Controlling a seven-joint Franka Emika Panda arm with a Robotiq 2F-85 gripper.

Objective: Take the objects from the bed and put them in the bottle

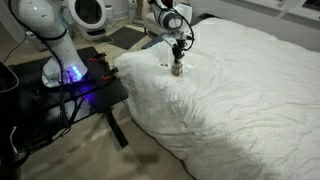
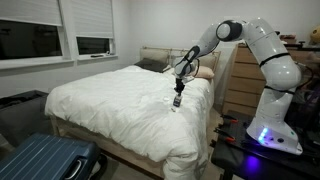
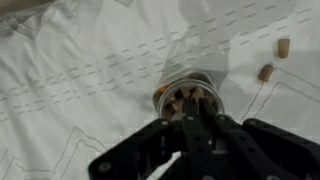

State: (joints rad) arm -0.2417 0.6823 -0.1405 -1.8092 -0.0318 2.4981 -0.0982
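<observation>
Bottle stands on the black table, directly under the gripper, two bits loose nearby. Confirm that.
Wrong place: the bottle stands on the bed, as both exterior views show. It is directly under the gripper, and the wrist view shows two bits loose nearby.

You see a rumpled white duvet covering the bed (image 3: 80, 80), crossed in the wrist view by rows of fine dashed stitching. The small jar-like bottle (image 3: 187, 99) is brownish-tan with a paler rim. Two tiny bits (image 3: 283, 46) on the fabric are pale yellowish-tan. Your hand (image 3: 190, 120) is black. The smooth robot arm (image 2: 270, 50) is white, its base glowing blue-violet on the black table (image 1: 100, 88).
</observation>
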